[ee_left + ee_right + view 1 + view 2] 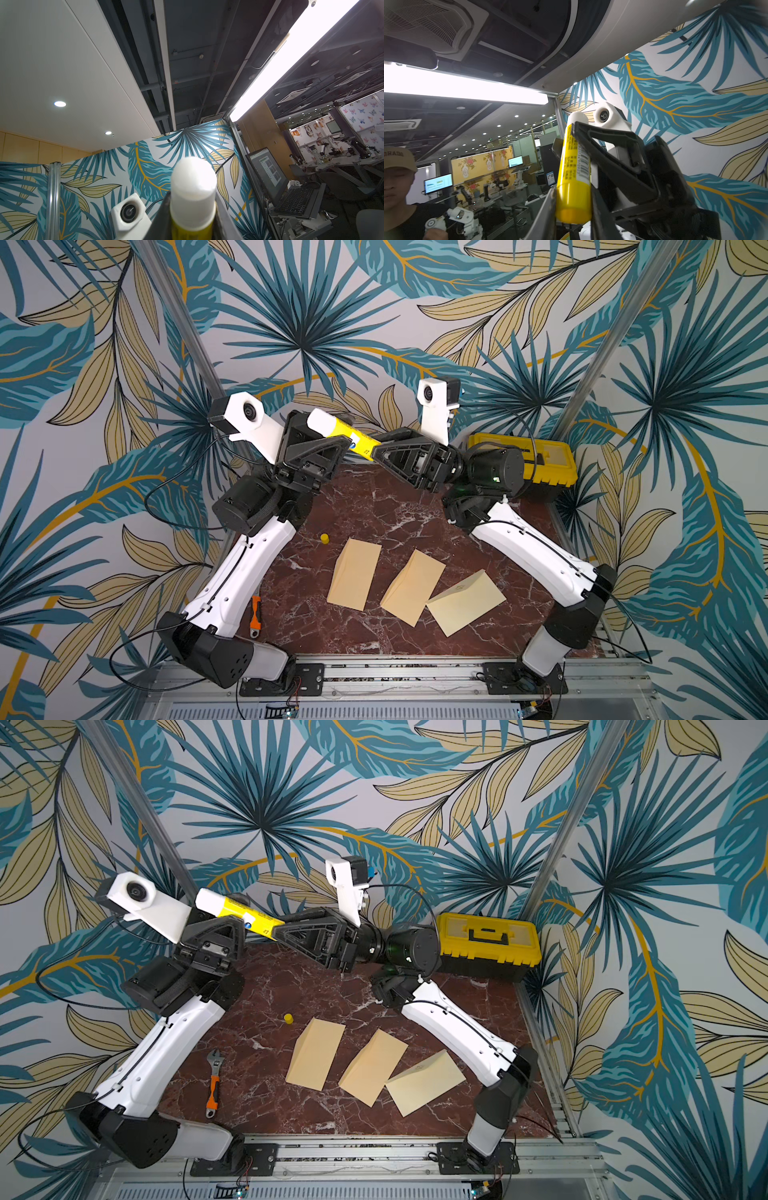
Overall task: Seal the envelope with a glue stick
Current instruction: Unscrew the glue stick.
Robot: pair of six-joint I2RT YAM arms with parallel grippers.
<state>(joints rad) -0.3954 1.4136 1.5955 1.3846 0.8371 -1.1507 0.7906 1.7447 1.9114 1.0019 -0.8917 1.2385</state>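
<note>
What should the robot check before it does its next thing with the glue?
1. Cap off: ok. The yellow cap sits on the table, and the glue stick has a bare white tip.
2. Hold by the left gripper: ok, clamped near the white tip.
3. Hold by the right gripper: ok, shut on the yellow bottom end.
4. Paper uncovered: ok. Three envelopes lie flat with nothing on them.
5. Flap open for gluing: cannot tell.
6. Tip over an envelope: not ok. The stick is raised behind them, near the table's back edge.
</note>
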